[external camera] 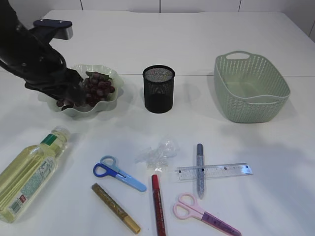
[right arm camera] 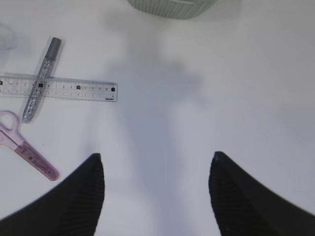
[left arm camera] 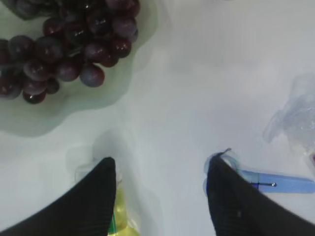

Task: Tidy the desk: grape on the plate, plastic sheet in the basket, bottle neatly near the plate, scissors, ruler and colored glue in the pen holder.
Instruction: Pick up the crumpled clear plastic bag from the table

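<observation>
The left gripper [left arm camera: 160,196] is hanging over the near edge of the pale green scalloped plate [external camera: 112,101], with its two black fingers [left arm camera: 93,196] spread apart and nothing sitting between them. The bunch of dark purple grapes [external camera: 98,87] is lying on that plate, clear of the fingers in the left wrist view.

The right gripper [right arm camera: 156,196] is hovering above bare white table [external camera: 275,187], its jaws likewise standing wide and empty. This arm is not showing in the exterior view.

The black mesh pen holder [external camera: 158,89] is standing upright between the plate and the pale green woven plastic basket [external camera: 251,88], well apart from both.

The clear bottle of yellow liquid [external camera: 28,172] is lying on its side at the left front of the table, cap pointing toward the plate.

The crumpled transparent plastic sheet [external camera: 158,152] is resting on the table in front of the pen holder. Just beside it, the blue-handled scissors [external camera: 118,174], the gold glitter glue pen [external camera: 115,208] and the red glue pen [external camera: 158,204] are lying flat.

The silver glitter glue pen [external camera: 200,169] is lying across the clear plastic ruler [external camera: 214,171], the two forming a cross. The pink-handled scissors [external camera: 204,214] are lying nearest the front edge.
</observation>
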You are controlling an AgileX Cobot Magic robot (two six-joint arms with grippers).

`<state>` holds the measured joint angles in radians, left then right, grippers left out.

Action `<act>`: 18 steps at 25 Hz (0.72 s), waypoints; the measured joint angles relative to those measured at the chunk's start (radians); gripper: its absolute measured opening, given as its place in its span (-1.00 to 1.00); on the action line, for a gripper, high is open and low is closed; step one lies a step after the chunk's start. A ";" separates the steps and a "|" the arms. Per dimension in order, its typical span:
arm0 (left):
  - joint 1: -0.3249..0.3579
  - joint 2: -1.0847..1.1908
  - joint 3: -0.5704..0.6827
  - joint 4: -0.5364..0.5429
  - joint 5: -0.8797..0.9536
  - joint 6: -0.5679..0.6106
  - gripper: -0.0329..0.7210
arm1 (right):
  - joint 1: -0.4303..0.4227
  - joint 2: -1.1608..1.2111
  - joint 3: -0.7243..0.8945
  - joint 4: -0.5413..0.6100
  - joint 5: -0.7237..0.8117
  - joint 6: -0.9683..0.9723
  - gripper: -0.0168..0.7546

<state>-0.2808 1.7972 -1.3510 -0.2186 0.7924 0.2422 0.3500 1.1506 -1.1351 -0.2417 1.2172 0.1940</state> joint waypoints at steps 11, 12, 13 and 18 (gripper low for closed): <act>0.000 -0.112 0.022 0.049 0.135 -0.106 0.21 | 0.000 0.000 0.000 0.025 0.012 0.000 0.39; 0.000 -0.124 0.037 0.051 0.135 -0.114 0.21 | 0.000 0.000 0.000 0.030 0.013 0.000 0.39; 0.000 -0.139 0.053 0.053 0.135 -0.118 0.21 | 0.000 0.000 0.000 0.035 0.013 0.000 0.39; 0.000 -0.242 0.184 0.064 0.124 -0.132 0.21 | 0.000 0.000 0.000 0.065 0.011 0.000 0.39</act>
<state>-0.2808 1.5553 -1.1669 -0.1549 0.9161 0.1107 0.3500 1.1506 -1.1351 -0.1763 1.2281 0.1940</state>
